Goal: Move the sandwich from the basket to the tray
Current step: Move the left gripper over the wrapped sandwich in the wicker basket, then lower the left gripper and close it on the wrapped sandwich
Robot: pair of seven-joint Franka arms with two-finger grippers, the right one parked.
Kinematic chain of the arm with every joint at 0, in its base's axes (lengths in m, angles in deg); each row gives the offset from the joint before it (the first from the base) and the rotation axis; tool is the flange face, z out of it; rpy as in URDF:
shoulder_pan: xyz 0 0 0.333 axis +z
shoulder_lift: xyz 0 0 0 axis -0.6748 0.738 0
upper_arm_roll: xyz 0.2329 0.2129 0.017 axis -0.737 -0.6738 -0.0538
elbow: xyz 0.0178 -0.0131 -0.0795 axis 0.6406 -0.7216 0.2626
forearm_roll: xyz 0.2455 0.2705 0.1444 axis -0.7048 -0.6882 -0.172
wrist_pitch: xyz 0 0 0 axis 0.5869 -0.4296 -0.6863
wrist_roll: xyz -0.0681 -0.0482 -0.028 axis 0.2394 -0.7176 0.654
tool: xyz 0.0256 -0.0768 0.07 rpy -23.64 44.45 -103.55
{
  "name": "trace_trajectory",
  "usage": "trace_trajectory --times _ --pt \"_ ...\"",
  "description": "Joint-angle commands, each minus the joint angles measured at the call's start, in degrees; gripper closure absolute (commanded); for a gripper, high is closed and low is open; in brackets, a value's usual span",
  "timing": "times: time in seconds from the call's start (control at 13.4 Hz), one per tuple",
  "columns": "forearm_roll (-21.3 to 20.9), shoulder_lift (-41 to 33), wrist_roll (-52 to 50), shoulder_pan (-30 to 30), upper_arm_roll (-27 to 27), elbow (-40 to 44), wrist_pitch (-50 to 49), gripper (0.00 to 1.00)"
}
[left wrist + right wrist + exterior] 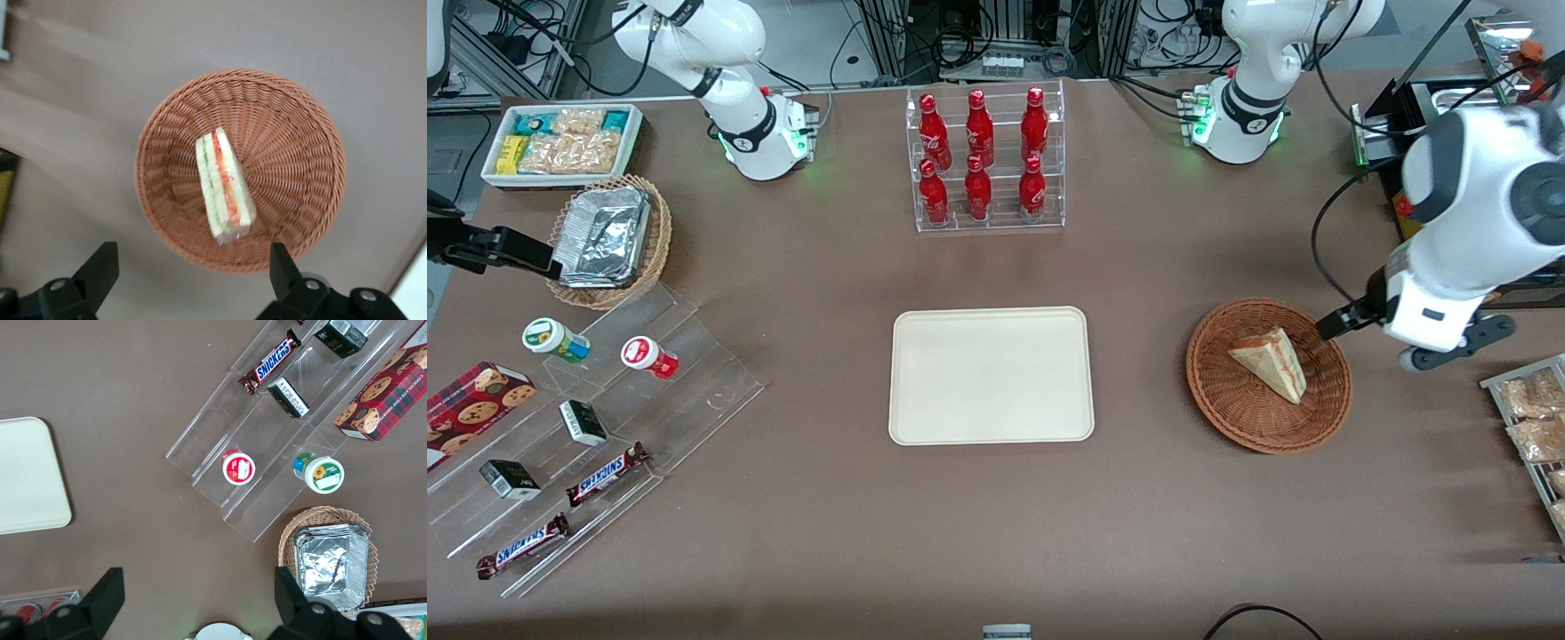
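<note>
claw spread above basket | sandwich inside | brown table

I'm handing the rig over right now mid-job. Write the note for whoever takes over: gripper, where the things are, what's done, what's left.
Gripper: open, empty, hovering above the basket's rim at the side toward the working arm's end of the table, not touching anything.
Sandwich: lying in the basket, a wrapped wedge with its filling edge showing in the wrist view, untouched.
Tray: mid-table, beside the basket toward the parked arm's end, nothing on it.
Done: the approach to the basket only.
Left: lower onto the sandwich, grip it, lift it out, carry it over the tray, set it down, release.
</note>
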Motion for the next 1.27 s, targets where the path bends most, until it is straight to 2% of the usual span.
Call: trace_trajectory --times 0.0,0.3,0.67,1.19 --pt "0.44 -2.66 -8.27 -0.62 -0.24 -8.88 9.40 0.00" --pt "1.67 -1.43 -12.25 -1.59 -0.15 -16.88 21.45 0.00" --pt "1.67 0.41 -14.44 -1.68 -0.15 -22.34 29.80 0.00" --pt "1.67 6.04 -15.59 -1.68 -0.15 -23.58 38.87 0.02"
